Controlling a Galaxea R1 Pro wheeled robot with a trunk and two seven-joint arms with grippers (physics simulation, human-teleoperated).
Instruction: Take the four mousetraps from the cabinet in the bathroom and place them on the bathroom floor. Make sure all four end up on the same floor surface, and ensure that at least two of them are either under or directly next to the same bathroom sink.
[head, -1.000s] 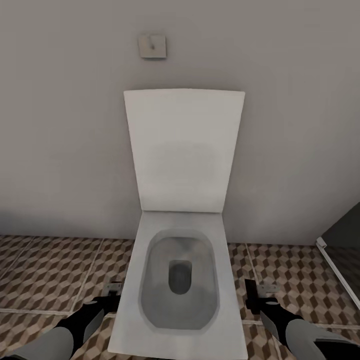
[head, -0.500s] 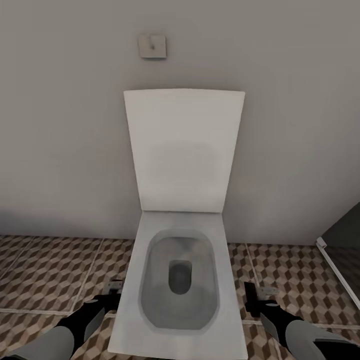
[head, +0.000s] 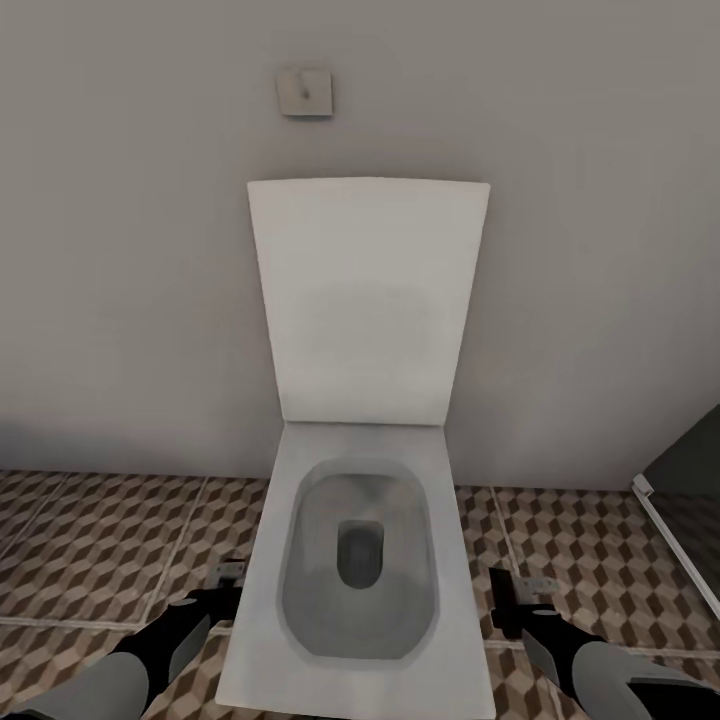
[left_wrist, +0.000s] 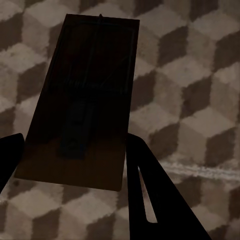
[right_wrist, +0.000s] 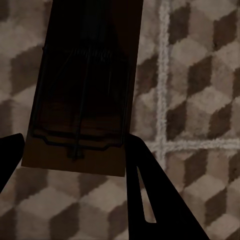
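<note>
1. Two mousetraps are in view, one carried by each arm, both above the bathroom floor (head: 90, 560) with its brown, beige and white cube pattern.
2. In the head view, a white toilet (head: 360, 580) stands at the centre with its lid raised against the grey wall (head: 120, 250); a small square plate (head: 305, 92) is fixed to the wall at 12 o'clock from the lid.
3. The left pincer (head: 226, 585) sits at about 8 o'clock from the toilet bowl, just beside the toilet's edge.
4. In the left wrist view, the left mousetrap (left_wrist: 82, 100) is a dark flat board with wire parts, pinched at one end between the dark fingers (left_wrist: 155, 200) of the left pincer, the tiles showing behind it.
5. The right pincer (head: 512, 598) sits at about 4 o'clock from the bowl, near the toilet's other side.
6. In the right wrist view, the right mousetrap (right_wrist: 85, 90) is likewise pinched at its end between the right pincer's fingers (right_wrist: 150, 200), with pale grout lines (right_wrist: 162, 75) crossing on the floor beside it.
7. At 3 o'clock in the head view, a dark panel with a white frame (head: 680, 540) meets the floor.
</note>
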